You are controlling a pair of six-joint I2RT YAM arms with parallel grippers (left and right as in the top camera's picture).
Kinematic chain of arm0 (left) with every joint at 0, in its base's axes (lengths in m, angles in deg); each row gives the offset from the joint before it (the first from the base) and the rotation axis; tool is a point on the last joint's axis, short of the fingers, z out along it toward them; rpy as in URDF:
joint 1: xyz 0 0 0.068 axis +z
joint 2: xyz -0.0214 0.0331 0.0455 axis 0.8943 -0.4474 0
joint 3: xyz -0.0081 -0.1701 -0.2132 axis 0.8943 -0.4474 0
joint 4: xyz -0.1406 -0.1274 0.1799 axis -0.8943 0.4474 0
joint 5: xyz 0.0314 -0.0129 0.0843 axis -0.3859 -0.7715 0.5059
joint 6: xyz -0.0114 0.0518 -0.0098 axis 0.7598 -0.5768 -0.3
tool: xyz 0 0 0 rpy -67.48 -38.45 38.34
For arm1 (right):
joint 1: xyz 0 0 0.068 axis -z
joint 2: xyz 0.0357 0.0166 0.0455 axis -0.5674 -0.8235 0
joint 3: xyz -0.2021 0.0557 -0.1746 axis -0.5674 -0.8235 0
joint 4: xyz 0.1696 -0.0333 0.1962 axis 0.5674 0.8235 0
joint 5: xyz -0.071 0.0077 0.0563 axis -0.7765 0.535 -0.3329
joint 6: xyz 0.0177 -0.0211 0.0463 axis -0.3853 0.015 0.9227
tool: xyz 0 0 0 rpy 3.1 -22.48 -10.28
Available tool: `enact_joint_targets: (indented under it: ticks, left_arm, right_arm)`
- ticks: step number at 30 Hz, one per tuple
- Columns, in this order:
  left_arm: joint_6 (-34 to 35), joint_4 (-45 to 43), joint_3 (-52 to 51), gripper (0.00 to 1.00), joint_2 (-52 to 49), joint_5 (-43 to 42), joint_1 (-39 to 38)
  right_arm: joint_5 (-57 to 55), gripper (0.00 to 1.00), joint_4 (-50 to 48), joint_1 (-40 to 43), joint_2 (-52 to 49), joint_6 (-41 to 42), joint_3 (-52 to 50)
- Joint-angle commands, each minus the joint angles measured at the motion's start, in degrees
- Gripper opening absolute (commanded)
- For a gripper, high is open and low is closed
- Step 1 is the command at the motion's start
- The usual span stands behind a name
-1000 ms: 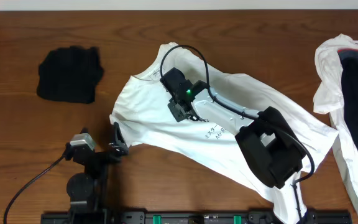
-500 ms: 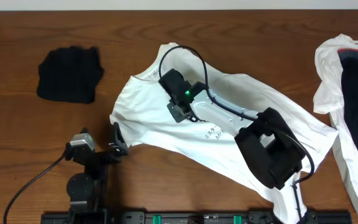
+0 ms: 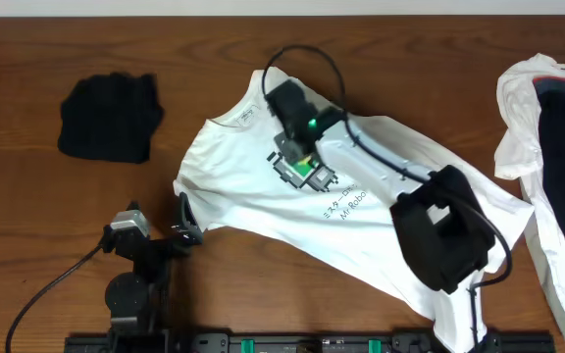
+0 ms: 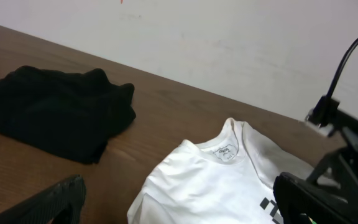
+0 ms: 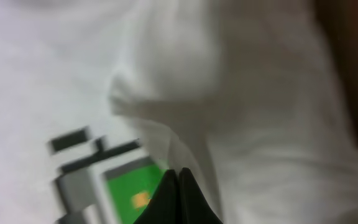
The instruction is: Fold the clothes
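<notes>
A white T-shirt [image 3: 233, 176] with a printed chest graphic lies spread on the wooden table, collar toward the far side. My right gripper [image 3: 290, 147] is over its chest, just below the collar. In the right wrist view its fingertips [image 5: 179, 177] are shut together on a raised ridge of the white cloth [image 5: 260, 93], next to the green and grey graphic. My left gripper [image 3: 186, 221] is open and empty, off the shirt's near left edge. In the left wrist view the shirt [image 4: 229, 180] and its collar label lie between the spread fingers [image 4: 179, 211].
A folded black garment [image 3: 111, 116] lies at the far left, also in the left wrist view [image 4: 48, 115]. A pile of white and dark clothes [image 3: 547, 147] lies at the right edge. The right arm's black body covers the shirt's lower right part.
My right gripper has moved up and to the right toward the collar, uncovering the printed graphic. The left arm has not moved.
</notes>
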Motion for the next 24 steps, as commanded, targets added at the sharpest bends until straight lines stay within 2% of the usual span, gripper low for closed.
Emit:
enact_joint_targets:
  ticks: [1,7,12,15,24]
  left_arm:
    - [-0.5,1.9,-0.9,0.98,0.3,-1.0,0.0]
    - [-0.5,1.9,-0.9,0.98,0.3,-1.0,0.0]
    - [-0.5,1.9,-0.9,0.98,0.3,-1.0,0.0]
    - [-0.5,1.9,-0.9,0.98,0.3,-1.0,0.0]
    - [-0.5,1.9,-0.9,0.98,0.3,-1.0,0.0]
  right_arm:
    - [-1.3,0.01,-1.9,3.4,2.0,-3.7,3.4]
    - [-1.2,0.01,-8.7,9.6,1.9,-7.4,5.1]
    - [0.6,0.01,-19.2,14.0,1.4,-12.6,5.1]
    - [1.0,0.01,-25.4,15.9,0.7,-12.9,5.1]
    - [5.2,0.01,-46.7,20.0,-10.1,-15.7,5.1]
